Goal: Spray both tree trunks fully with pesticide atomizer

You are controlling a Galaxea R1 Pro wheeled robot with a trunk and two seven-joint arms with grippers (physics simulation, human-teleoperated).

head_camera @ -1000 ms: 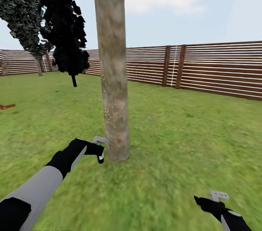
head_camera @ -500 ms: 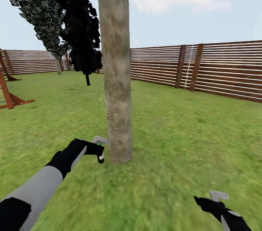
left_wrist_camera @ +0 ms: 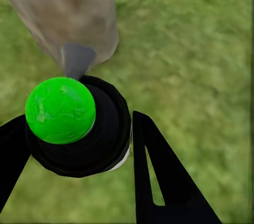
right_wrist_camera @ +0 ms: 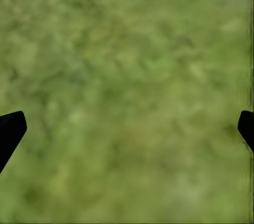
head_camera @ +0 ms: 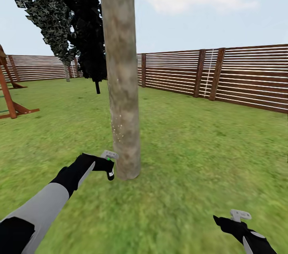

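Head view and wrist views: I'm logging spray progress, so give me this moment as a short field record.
setting: green grass lawn, brown slatted wooden fence
left gripper: shut on the small black atomizer bottle
atomizer aim: at the thick beige-grey tree trunk, near its base
spray marks: pale specks on the trunk's lower part
right gripper: open, over grass

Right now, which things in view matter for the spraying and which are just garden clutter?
For the job:
- pesticide atomizer, held in the left gripper
- tree trunk right in front of the nozzle
- second pale trunk far off by the fence

Just there:
- near-black thin tree
- wooden fence
- red wooden frame
- right gripper, open over the grass
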